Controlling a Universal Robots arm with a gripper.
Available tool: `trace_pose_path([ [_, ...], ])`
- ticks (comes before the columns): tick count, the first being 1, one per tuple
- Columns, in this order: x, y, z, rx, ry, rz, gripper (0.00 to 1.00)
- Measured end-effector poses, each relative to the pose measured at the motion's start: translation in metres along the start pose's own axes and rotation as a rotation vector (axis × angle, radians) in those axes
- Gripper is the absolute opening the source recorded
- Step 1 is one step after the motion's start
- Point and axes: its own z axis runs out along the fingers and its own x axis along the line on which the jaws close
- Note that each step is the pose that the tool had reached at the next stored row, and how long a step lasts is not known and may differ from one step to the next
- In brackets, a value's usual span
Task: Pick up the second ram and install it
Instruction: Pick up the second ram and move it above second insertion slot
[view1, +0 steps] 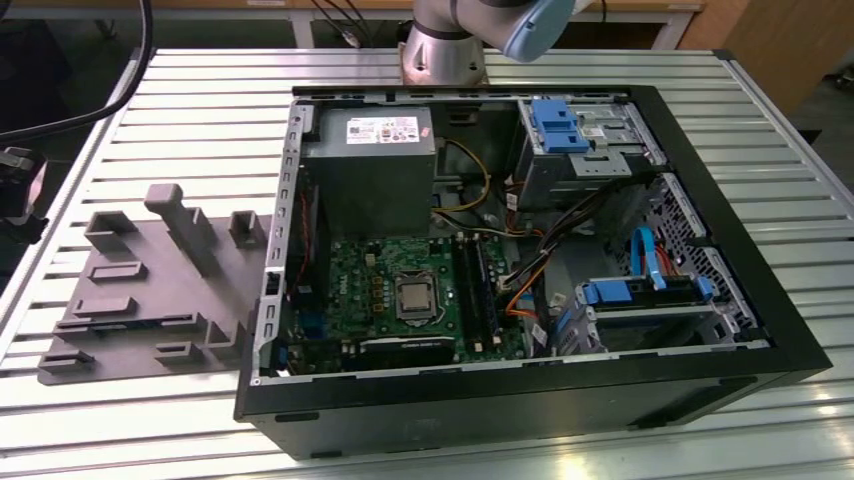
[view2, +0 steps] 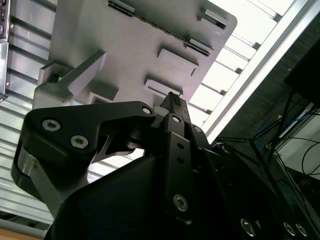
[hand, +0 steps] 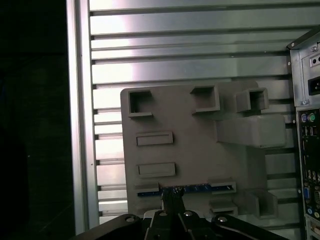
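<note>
Tool (hand: 172, 196) closed, over second ram (hand: 205, 188) in tray (hand: 200, 145).

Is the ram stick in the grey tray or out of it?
In the tray: in the first wrist view the ram stick lies in a slot, by the gripper.

second ram (hand: 200, 188) in the tray (view1: 134, 295), at the exterior view's left of case (view1: 534, 410)

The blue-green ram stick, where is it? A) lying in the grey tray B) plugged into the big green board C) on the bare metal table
A: in the first wrist view the ram stick lies in a slot of the grey tray, with the end effector close by it.
</note>
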Motion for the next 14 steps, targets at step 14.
trace_pose_path([
  [14, 0.0, 0.0, 0.0001, -0.001, 0.0021, -0.046, 0.11],
])
